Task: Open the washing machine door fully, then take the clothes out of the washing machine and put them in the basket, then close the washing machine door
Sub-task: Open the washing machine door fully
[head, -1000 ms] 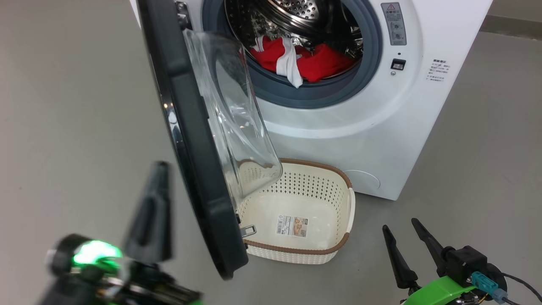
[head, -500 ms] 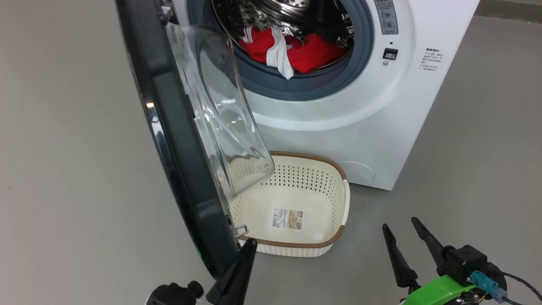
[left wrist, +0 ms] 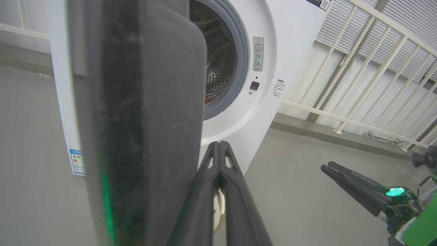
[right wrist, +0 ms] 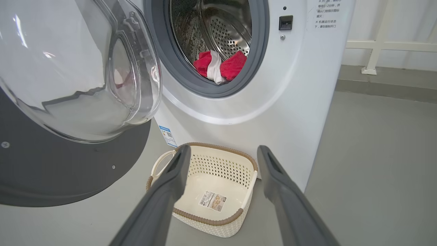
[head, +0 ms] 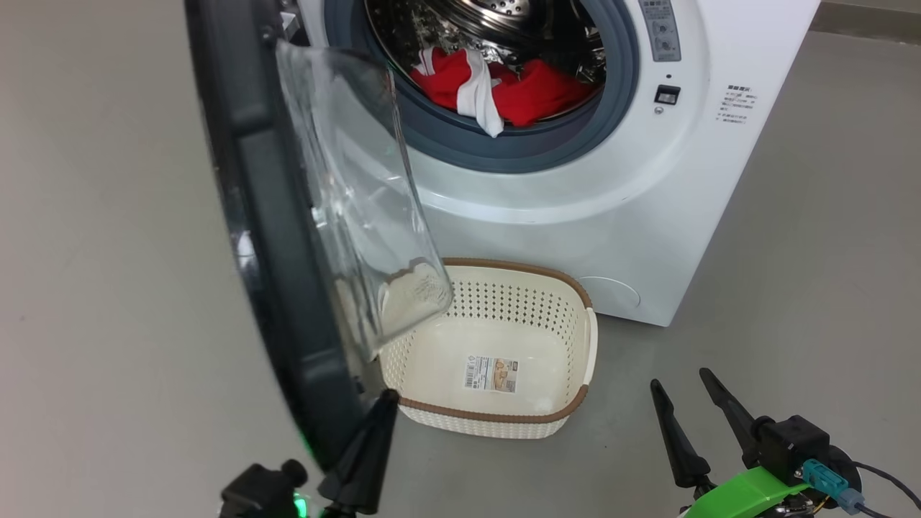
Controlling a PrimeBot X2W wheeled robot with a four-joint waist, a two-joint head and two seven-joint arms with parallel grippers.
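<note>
– Clothes (head: 536,97) first: where do they lie?
– Inside the washing machine (head: 575,216), low in the steel drum (head: 504,21). They make a red heap, with a white strip hanging over the grey gasket (head: 504,155). Neither tool touches them.
– And the washing machine door (head: 266,237)?
– It stands swung out from its hinge on the left, nearly edge-on in the head view. Its glass bowl (head: 352,194) bulges toward the right, and in that view its lower part overlaps the left end of the basket (head: 504,417).
– Where does the basket sit?
– On the grey floor (head: 108,216), just in front of the machine and below the opening. A label sticker (head: 493,374) shows on its bottom.
– What about the left tool (head: 385,403)?
– It is low, right by the door's bottom edge, on the glass-bowl side. Its fingers are pressed together with the tips meeting and nothing between them. Whether it touches the door I cannot tell.
– And the right tool (head: 680,381)?
– It hangs low on the right over the floor, well apart from the machine. Its fingers are spread and hold nothing; in its own wrist view they frame the basket
</note>
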